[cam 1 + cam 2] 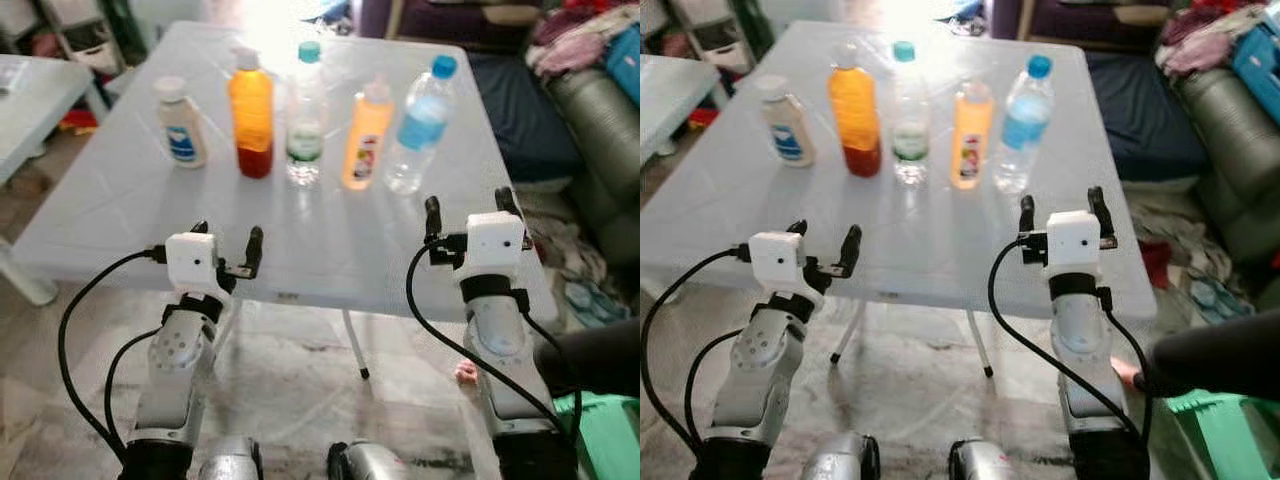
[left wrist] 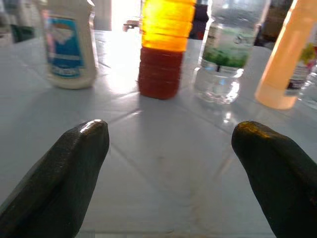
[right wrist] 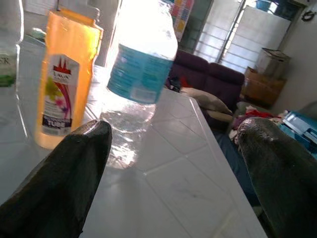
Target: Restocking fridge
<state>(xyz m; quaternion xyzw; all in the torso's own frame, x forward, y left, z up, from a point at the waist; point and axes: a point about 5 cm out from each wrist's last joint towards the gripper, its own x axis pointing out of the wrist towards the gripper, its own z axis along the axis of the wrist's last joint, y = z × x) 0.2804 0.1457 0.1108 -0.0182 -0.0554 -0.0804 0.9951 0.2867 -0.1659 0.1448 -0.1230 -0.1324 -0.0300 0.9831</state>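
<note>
**A:** Left eye view first; what stands on the counter (image 1: pixel 120 200)?

**B:** Five bottles in a row across its far half; from my left, a white bottle (image 1: pixel 181 124) with a blue label, a tall orange juice bottle (image 1: pixel 251 113) with darker red at its base, a clear water bottle (image 1: pixel 305 115) with a teal cap and green label, a slim orange bottle (image 1: pixel 367 135) with a pale cap, and a tilted-looking clear bottle (image 1: pixel 421 125) with a blue cap and blue label; none of them touch.

**A:** And your arms?

**B:** Both are raised at the near edge; my left pincer (image 1: pixel 228 246) hovers over the near edge of the counter, fingers spread, pinching nothing; my right pincer (image 1: pixel 470 205) sits over the near right part, fingers spread too, holding nothing.

**A:** What lies ahead of each?

**B:** Along my left pincer (image 2: pixel 168 144), the juice bottle (image 2: pixel 164 47) stands ahead, well apart, with the white bottle (image 2: pixel 69 42) to one side and the water bottle (image 2: pixel 229 49) to the other; along my right pincer (image 3: pixel 173 148), the blue-label bottle (image 3: pixel 141 74) stands nearest, the slim orange bottle (image 3: pixel 64 79) just beside it.

**A:** Anything around the counter?

**B:** A dark sofa (image 1: pixel 520 110) beyond the right edge; a green stool (image 1: pixel 610 430) by my right side.
</note>
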